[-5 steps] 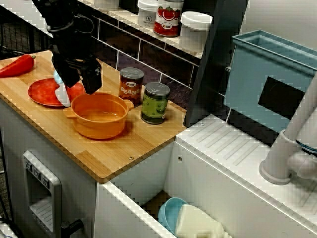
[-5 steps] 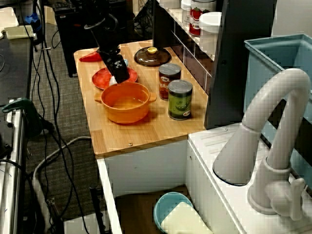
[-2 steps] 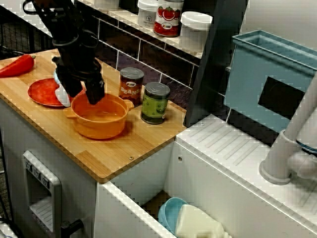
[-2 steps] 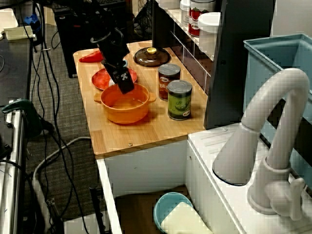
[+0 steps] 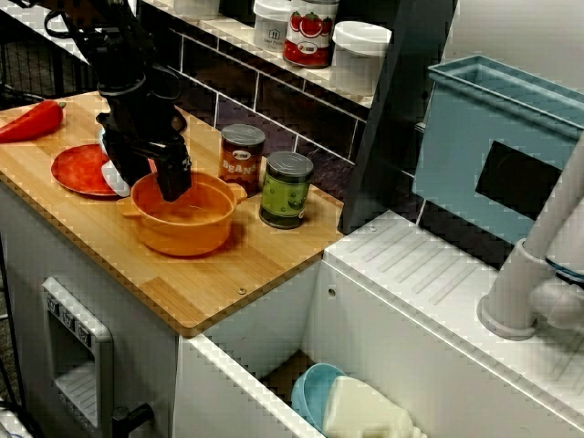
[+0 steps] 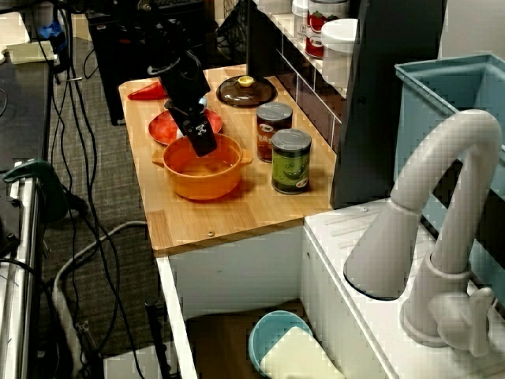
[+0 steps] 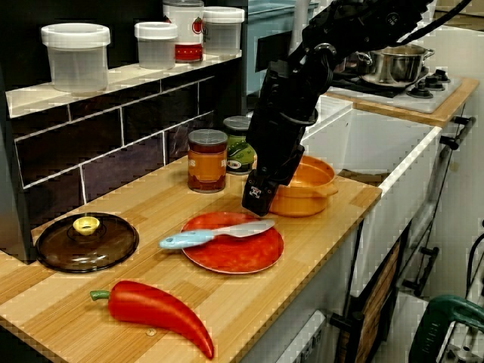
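Note:
My black gripper hangs low over the far-left rim of an orange two-handled pot. Its fingers stand apart, open, one dipping inside the pot and one outside the rim. The view over the faucet shows the gripper at the pot's far edge. In the view from the counter's end the gripper hides part of the pot. Right beside it lies a red plate carrying a blue-handled knife. I see nothing held.
A brown bean can and a green can stand behind the pot. A red pepper and a glass lid lie at the board's far end. Jars line the shelf. A faucet stands by the sink.
The gripper has come down and shifted from above the plate's edge toward the pot, so that its fingers now reach the pot's rim. Nothing else moved.

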Robot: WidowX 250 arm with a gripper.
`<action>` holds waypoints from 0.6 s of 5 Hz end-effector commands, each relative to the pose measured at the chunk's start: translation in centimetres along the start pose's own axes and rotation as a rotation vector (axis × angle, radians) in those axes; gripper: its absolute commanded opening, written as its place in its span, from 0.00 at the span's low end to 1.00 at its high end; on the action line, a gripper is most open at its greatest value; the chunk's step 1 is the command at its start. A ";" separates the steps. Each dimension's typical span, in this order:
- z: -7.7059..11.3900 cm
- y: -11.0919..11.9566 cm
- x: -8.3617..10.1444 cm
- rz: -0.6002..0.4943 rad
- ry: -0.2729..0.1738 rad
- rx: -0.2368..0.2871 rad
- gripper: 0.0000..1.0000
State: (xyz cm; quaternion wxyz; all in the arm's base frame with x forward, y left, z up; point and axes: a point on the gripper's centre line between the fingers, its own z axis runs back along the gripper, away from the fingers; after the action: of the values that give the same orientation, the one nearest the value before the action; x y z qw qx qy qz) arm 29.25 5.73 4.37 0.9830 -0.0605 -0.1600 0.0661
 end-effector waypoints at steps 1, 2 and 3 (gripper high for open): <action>-0.1 0.0 0.0 -0.002 0.001 0.010 1.00; -0.2 0.1 0.0 -0.006 0.001 0.003 0.00; -0.1 0.3 0.0 -0.005 0.024 -0.018 0.00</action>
State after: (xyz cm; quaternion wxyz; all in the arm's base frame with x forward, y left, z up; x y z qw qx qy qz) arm 28.63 5.49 3.32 0.9867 -0.0753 -0.1283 0.0656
